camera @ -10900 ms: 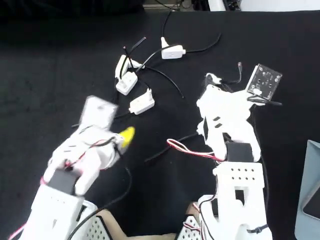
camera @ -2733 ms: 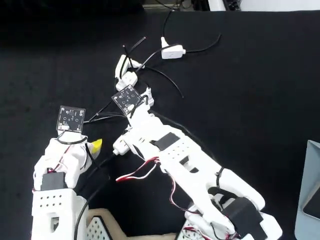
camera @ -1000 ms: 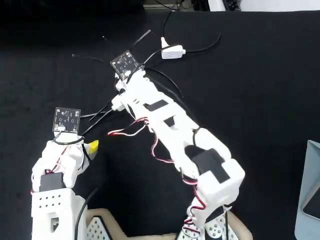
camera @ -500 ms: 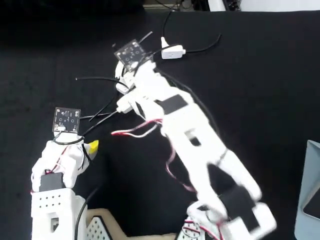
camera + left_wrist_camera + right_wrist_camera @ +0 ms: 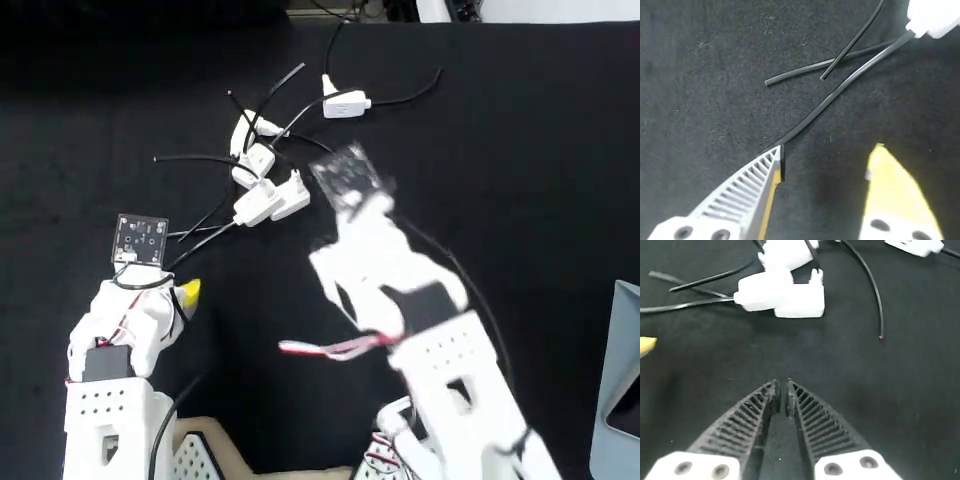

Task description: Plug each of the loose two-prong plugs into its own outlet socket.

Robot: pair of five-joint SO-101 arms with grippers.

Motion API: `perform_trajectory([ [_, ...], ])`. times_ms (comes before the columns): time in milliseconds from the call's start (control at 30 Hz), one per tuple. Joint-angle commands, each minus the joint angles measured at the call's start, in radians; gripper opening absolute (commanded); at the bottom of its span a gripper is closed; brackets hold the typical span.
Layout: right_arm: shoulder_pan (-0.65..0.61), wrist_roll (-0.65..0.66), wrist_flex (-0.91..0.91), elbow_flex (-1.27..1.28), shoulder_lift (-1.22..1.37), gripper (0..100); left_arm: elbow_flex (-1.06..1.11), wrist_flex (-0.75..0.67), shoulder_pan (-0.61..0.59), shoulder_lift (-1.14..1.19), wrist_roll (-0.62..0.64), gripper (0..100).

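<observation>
Right gripper (image 5: 782,389) hangs empty, jaws nearly together, above the black counter (image 5: 900,380) near a white plastic plug-and-socket pair (image 5: 780,297); prongs hidden. Left gripper (image 5: 827,160) gapes wide over a thin black cable (image 5: 840,90). Another white plug (image 5: 914,245) is cut off.

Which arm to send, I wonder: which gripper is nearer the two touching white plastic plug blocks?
Right: the right gripper is beside the white plug blocks; the left gripper sits farther off.

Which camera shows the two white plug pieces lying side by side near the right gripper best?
The right wrist view: the two white plug pieces lie close ahead of the shut right gripper, outlines and cable clear. The high view shows them small from above; the left wrist view catches one white end at its edge.
</observation>
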Motion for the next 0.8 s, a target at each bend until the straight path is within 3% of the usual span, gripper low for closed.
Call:
perform_trajectory([
  [0, 0.063, -0.02, -0.054, 0.12, -0.17, 1.2, -0.016, -0.025, 0.022, -0.038, 0.029, 18],
  [300, 0.186, -0.026, -0.06, 0.352, -0.495, 1.3, 0.094, -0.015, 0.019, -0.347, 0.031, 2],
  [433, 0.189, -0.026, -0.058, 0.458, -0.628, 1.3, 0.148, 0.057, 0.022, -0.519, 0.035, 5],
  [767, 0.189, -0.028, -0.023, 0.68, -0.928, 1.3, 0.133, 0.074, 0.081, -0.48, 0.034, 5],
])
